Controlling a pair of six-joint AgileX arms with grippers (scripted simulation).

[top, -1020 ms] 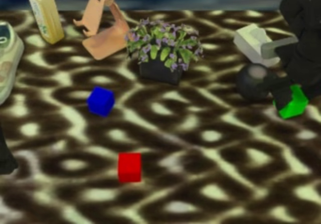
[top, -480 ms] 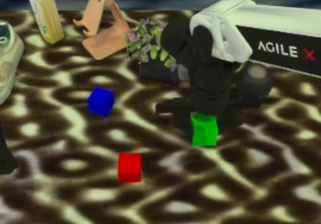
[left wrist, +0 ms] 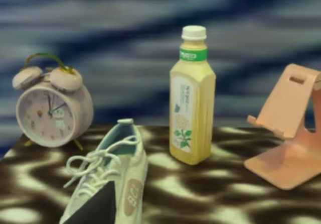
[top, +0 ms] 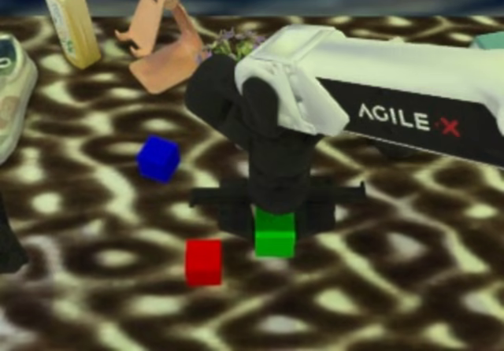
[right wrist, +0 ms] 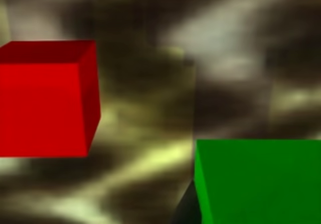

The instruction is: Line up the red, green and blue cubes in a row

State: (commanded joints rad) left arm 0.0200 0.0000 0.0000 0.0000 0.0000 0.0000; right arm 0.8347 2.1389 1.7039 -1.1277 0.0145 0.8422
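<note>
While the right end effector [top: 275,227] gripped the small bright green cube [top: 275,234], it had moved left, beside the small bright red cube [top: 204,261].

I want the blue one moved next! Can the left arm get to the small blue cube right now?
Probably yes. The small deep blue cube sits alone on the table's left half, nothing on top of or touching it, and the right arm's pincer is busy farther right.

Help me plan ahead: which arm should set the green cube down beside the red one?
Right. The right gripper already carries the green cube close beside the red cube; the left arm sits parked at the table's left edge.
</note>
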